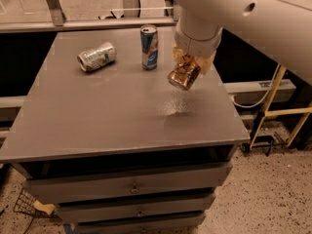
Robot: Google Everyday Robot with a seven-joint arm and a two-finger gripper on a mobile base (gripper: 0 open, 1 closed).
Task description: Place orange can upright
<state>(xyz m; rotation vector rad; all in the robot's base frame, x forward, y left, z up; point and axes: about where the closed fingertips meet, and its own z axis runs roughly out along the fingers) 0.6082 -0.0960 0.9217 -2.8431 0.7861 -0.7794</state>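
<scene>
1. Plainly, the orange can [182, 76] was off the tabletop [112, 116], held in the air over the right-hand part of it. It sat tilted, its lower end pointing down and toward the front-left and its upper end buried in the grip.
2. The hand [188, 66] was clamped on the orange can, with its tan fingers [207, 62] wrapped round the upper part of the body. It hung straight below the pale arm [234, 9] that came in from the upper right.
3. A faint bright patch lay on the tabletop beneath the can and apart from it, so I judged there was a clear gap between them.
4. I read the step as the carry and reorient: the can was picked up but neither upright nor set down.
5. Next I would need to roll the wrist until the can's axis stood vertical, then lower it onto bare surface. I would release only once the base sat flat, since a dented can may rock.
6. The blue can [149, 47] stood upright just to the left of the hand, near enough that I would watch the clearance.
7. The green-and-silver can [97, 56] lay on its side, well apart at the far left.
</scene>
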